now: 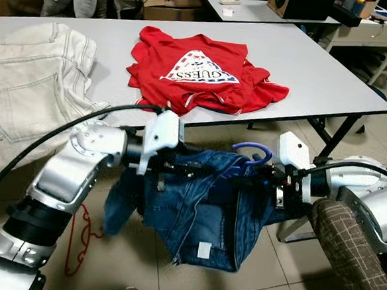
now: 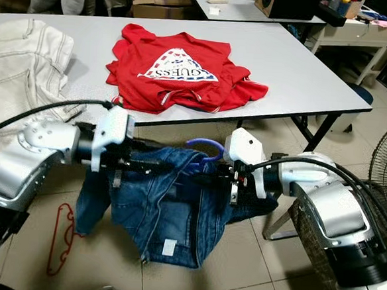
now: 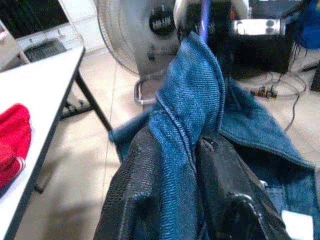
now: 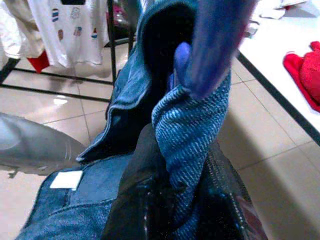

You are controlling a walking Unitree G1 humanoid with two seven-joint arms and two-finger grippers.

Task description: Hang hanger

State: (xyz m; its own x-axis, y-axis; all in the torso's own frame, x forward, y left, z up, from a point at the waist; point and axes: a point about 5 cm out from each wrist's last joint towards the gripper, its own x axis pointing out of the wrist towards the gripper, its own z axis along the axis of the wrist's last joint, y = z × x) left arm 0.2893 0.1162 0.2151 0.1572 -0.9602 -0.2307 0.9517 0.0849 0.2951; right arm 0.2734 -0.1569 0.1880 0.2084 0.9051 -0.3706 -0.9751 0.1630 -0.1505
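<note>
- The robot had a blue denim jacket (image 1: 199, 205) stretched between its two arms, in mid-air just in front of the grey desk (image 1: 331, 81) and above the tiled floor.
- Left hand (image 1: 179, 165) was clamped on one shoulder of the denim; its wrist view showed both black fingers (image 3: 137, 190) pressed against a ridge of fabric.
- Right hand (image 1: 277, 184) was clamped on the other shoulder, same deal, with denim bunched between its fingers (image 4: 145, 200).
- The blue hanger (image 1: 253, 151) was inside the jacket, its hook poking up out of the collar between the two hands, a bit nearer the right one.
- On the desk: a red Guess t-shirt (image 1: 202, 72) and a cream denim garment (image 1: 35, 87) hanging off the left edge. A red hanger (image 1: 79, 240) lay on the floor under the left arm.
- My read: the garment was on its hanger and being carried, so the hanging itself wasn't done yet.
- Next it'd need a rail (the right wrist view showed a clothes rack (image 4: 65, 45)), then get that hook over the bar without the jacket sliding off.
</note>
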